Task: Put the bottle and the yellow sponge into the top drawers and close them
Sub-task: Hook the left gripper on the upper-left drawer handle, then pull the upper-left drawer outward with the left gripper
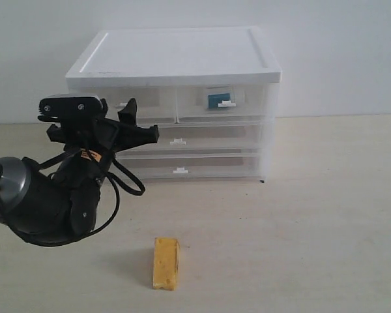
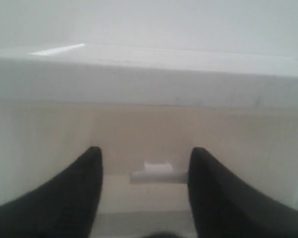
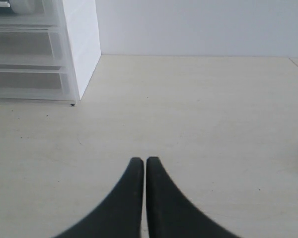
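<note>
left gripper [image 2: 146,151]: jaws spread, nothing pinched. a small white handle [image 2: 158,171] sits in the gap between the two black fingers [image 2: 84,198]. one end of it looks very close to a finger, but you cannot tell from the wrist view whether it touches.

that handle belongs to the left top drawer [image 1: 150,99] of the cabinet [image 1: 176,55]. the drawer front looks flush with the frame, so read it as shut and empty as far as can be seen.

right top drawer [image 1: 251,98]: appears shut. a teal patch shows behind its clear front; judged to be the bottle [image 1: 215,100], already inside. count that half as done.

sponge [image 1: 165,263]: yellow, lying flat on the table [image 1: 313,215] in front of the cabinet. it is well apart from the left gripper, lower in the exterior view and toward the middle. not yet picked up.

right gripper [image 3: 141,161]: fingers pressed together, holding nothing. it hangs over bare table with the cabinet's corner off to one side, and it is not visible in the exterior view.

left to do, as judged: pull the left top drawer open by its handle, fetch the sponge, drop it in, push the drawer shut. you are at the first of these, with the grip on the handle not yet confirmed.
</note>
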You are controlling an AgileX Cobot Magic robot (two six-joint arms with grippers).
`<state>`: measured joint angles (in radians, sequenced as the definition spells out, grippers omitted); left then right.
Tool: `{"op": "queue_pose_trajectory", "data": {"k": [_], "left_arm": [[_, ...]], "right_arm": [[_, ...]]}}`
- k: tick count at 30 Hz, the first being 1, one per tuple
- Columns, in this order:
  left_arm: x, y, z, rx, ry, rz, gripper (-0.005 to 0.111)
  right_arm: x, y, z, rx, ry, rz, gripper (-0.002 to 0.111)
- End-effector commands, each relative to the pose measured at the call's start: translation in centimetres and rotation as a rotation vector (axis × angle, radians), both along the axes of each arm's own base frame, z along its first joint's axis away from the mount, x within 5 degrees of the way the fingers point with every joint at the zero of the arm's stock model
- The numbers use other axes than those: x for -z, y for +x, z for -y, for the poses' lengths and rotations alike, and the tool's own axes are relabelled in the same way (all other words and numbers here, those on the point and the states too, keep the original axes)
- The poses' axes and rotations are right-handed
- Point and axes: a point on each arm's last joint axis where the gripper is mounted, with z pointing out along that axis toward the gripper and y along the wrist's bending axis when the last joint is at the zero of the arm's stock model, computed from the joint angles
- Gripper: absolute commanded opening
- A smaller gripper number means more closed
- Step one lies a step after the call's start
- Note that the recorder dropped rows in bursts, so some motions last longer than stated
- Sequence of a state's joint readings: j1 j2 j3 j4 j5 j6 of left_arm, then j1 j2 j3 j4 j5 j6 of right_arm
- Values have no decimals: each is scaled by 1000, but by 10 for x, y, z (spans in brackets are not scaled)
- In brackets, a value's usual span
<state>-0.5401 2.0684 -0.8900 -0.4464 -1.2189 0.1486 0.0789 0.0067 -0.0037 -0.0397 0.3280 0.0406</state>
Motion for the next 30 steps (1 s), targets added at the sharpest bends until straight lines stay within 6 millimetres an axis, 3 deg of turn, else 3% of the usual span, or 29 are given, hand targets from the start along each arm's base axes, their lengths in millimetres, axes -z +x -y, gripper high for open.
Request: {"op": "queue_pose_trajectory", "data": {"k": [1, 3, 9, 18, 30], "left_arm": [[-3, 5, -1, -10, -6, 14, 17], [-3, 5, -1, -10, -3, 15, 5], [0, 0, 0, -5, 2, 1, 4], [8, -30, 16, -2, 26, -61, 4], [-16, -77, 21, 13, 109, -60, 4]], "right_arm": [[0, 0, 0, -1, 5, 8, 0], [0, 0, 0, -1, 5, 8, 0], [0, 0, 0, -1, 5, 8, 0], [0, 0, 0, -1, 5, 8, 0], [0, 0, 0, -1, 5, 8, 0]]}}
